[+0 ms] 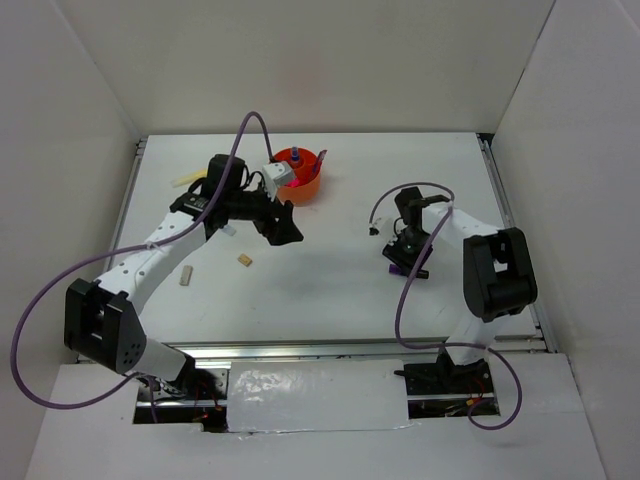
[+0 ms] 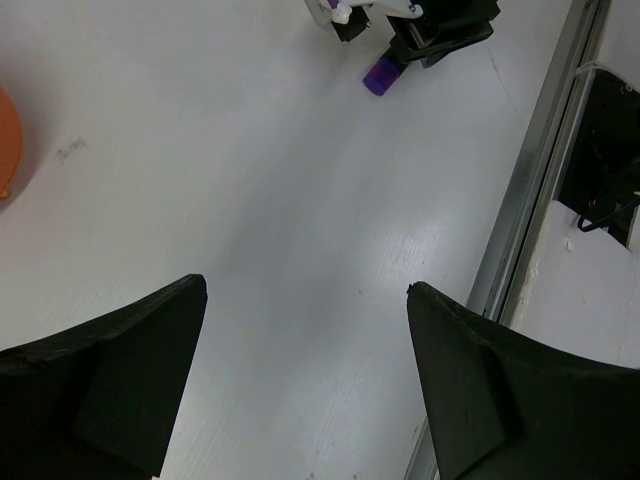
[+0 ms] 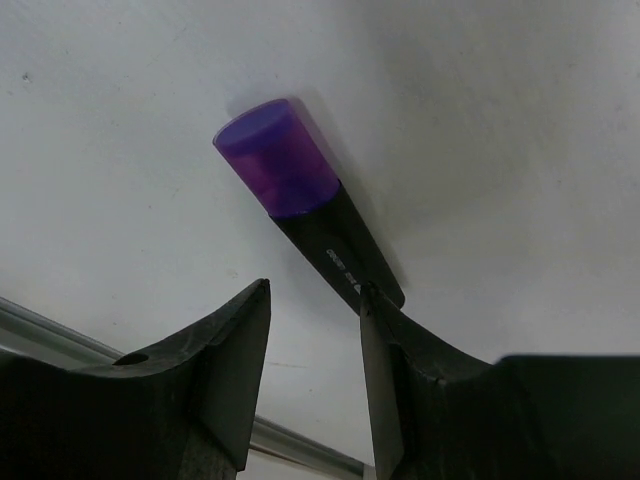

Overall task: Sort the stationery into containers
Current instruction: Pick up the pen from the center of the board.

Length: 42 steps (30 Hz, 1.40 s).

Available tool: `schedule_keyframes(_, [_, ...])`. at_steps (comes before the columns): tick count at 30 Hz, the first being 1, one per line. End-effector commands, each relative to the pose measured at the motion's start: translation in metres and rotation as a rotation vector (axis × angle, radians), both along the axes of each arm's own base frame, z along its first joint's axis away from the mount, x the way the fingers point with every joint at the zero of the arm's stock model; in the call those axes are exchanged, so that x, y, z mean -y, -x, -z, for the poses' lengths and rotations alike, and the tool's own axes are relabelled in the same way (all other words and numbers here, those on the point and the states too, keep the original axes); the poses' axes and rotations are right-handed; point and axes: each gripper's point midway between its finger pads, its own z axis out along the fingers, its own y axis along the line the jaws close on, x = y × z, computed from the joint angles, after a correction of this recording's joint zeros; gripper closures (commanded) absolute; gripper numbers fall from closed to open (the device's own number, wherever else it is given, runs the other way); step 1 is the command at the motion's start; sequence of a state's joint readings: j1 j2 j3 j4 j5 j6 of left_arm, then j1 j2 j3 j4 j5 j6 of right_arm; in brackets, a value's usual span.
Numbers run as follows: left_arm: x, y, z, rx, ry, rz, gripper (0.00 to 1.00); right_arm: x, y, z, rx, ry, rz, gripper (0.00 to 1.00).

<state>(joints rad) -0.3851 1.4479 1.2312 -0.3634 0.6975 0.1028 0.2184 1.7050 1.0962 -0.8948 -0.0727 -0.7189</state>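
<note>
**Both my jaws apart, purple marker lying at my right fingertip**

My left gripper (image 2: 306, 290) hangs over bare desk (image 1: 330, 290) with its jaws spread wide and nothing between them. From above it sits just beside the orange pot (image 1: 305, 180), on the pot's near side. The pot stands close to the far edge, a little left of the middle, and in my left wrist view only a sliver of its wall shows at the left border. A blue-capped bottle (image 1: 296, 157) stands up inside the pot.

My right gripper (image 3: 315, 295) is low over the desk right of the middle, jaws partly parted with white desk showing in the gap. I pinch nothing. The purple-black marker (image 3: 300, 190) lies flat on the desk, purple cap pointing left. Its black end runs up to the tip of one of my fingers (image 3: 385, 340); I cannot tell whether it touches.

On the left half of the desk lie two tan erasers, one (image 1: 244, 261) near the middle and the other (image 1: 185, 276) closer to the left edge, well apart from the pot. A yellow stick (image 1: 183, 181) lies by the far left corner, beside my left arm
</note>
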Motion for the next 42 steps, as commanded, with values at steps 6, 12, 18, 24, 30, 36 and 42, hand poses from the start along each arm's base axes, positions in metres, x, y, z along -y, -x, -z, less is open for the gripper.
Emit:
schedule_keyframes(6, [-0.011, 0.006, -0.007, 0.023, 0.023, 0.001, 0.06, -0.005, -0.02, 0.021, 0.049, 0.05, -0.078, 0.52])
schedule_keyframes(12, [-0.018, 0.009, -0.006, 0.019, 0.038, -0.024, 0.06, -0.006, -0.018, 0.03, 0.056, 0.097, -0.131, 0.61])
schedule_keyframes(18, [-0.032, 0.016, -0.024, -0.01, 0.133, -0.115, 0.09, -0.054, -0.029, -0.016, 0.15, -0.065, -0.138, 0.92])
schedule_keyframes(24, [-0.047, 0.009, -0.039, -0.144, 0.268, -0.315, 0.13, -0.178, -0.014, -0.137, 0.265, -0.574, -0.101, 0.98])
schedule_keyframes(30, [-0.051, -0.007, -0.047, -0.325, 0.324, -0.519, 0.26, -0.244, 0.009, -0.187, 0.302, -0.743, -0.109, 1.0])
schedule_keyframes(36, [-0.04, -0.009, -0.047, -0.364, 0.317, -0.516, 0.33, -0.272, 0.016, -0.191, 0.277, -0.734, -0.103, 1.0])
schedule_keyframes(42, [-0.033, -0.007, -0.036, -0.386, 0.306, -0.502, 0.39, -0.284, 0.015, -0.19, 0.302, -0.697, -0.109, 1.0])
